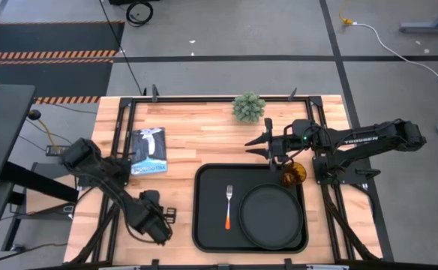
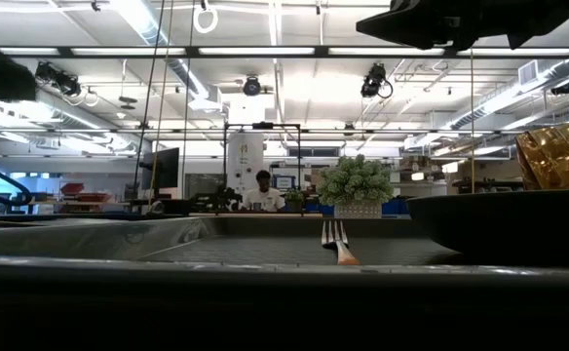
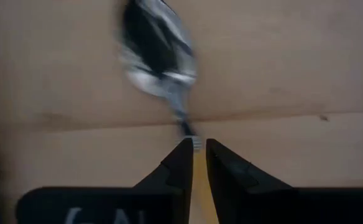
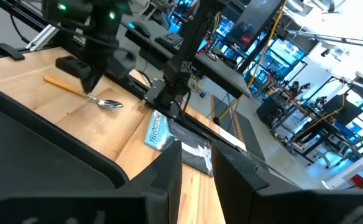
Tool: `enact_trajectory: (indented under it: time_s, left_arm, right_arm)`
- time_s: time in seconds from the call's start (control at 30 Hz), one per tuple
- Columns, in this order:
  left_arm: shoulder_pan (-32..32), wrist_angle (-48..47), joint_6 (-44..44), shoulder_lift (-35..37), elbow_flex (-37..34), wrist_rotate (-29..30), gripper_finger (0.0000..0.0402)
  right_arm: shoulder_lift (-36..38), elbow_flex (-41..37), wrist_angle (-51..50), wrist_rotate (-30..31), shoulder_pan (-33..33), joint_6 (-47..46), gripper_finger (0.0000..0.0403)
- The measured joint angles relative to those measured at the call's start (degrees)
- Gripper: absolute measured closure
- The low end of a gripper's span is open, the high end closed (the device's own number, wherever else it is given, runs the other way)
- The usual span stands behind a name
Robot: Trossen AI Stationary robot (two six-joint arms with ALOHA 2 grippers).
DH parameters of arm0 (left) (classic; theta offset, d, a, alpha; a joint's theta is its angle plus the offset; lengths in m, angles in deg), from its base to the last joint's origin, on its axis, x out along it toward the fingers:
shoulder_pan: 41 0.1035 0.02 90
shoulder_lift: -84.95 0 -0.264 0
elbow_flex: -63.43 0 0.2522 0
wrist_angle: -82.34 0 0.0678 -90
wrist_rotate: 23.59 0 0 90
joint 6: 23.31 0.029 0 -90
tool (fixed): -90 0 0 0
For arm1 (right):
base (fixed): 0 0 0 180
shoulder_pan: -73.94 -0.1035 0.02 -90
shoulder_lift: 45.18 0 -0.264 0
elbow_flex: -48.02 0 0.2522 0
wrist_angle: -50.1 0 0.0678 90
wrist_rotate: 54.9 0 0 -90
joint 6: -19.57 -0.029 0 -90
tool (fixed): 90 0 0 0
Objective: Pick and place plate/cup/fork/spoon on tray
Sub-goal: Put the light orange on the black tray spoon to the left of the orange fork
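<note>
The spoon lies on the wood left of the tray [image 1: 204, 225]. The left wrist view shows its silver bowl [image 3: 160, 56], and the right wrist view shows its yellow-orange handle [image 4: 60, 82]. My left gripper [image 1: 157, 227] stands over the spoon and is shut on it. The fork [image 1: 229, 206] and the round black plate [image 1: 270, 216] lie on the tray. The amber cup [image 1: 294, 174] stands at the tray's far right corner. My right gripper [image 1: 268, 147] is open and empty above the tray's far edge. My left gripper pinches the spoon's handle [image 3: 197, 144] between its two fingers, close to the neck behind the bowl. The fingers come from above, pointing down, one on each side of the handle. The spoon lies about level at the table top; whether it is lifted I cannot tell.
A book [image 1: 148, 151] lies on the table's far left part, beyond my left gripper. A small potted plant [image 1: 248, 107] stands at the far edge. Bare wood lies between the book and the tray.
</note>
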Motion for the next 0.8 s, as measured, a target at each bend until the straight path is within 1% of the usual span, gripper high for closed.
enact_trajectory:
  time_s: [0.07, 0.13, 0.3, 0.47, 0.57, 0.67, 0.8]
  left_arm:
    - [1.2, 6.9, -0.2, 1.8, -3.9, -0.3, 0.0345]
    - [2.4, 8.9, -0.9, 2.4, -5.6, -2.3, 0.0337]
    - [3.8, 8.2, 0.3, 2.5, -5.0, -6.9, 0.0301]
    - [3.7, 4.4, 1.4, 2.5, -1.3, -5.2, 0.0255]
    - [3.6, 0.7, 0.4, 2.5, 0.2, -5.8, 0.0232]
    - [3.1, 0.0, -0.7, 2.5, -0.5, -7.4, 0.0223]
    - [3.4, 1.7, -1.0, 1.5, -1.9, -8.1, 0.0227]
  right_arm:
    - [0.0, 0.0, 0.0, 0.0, 0.0, 0.0, 0.0309]
    - [0.0, 0.0, 0.0, 0.0, 0.0, -0.1, 0.0309]
    - [0.0, 0.0, -0.6, 0.0, 0.0, -1.2, 0.0309]
    - [0.0, 0.0, -0.9, 0.0, 0.0, -1.4, 0.0309]
    - [0.0, 0.0, -0.8, 0.0, 0.0, -1.5, 0.0309]
    - [0.0, 0.0, -1.0, -0.4, 0.0, -1.6, 0.0309]
    - [0.0, 0.0, -1.3, -1.3, 0.0, -1.6, 0.0309]
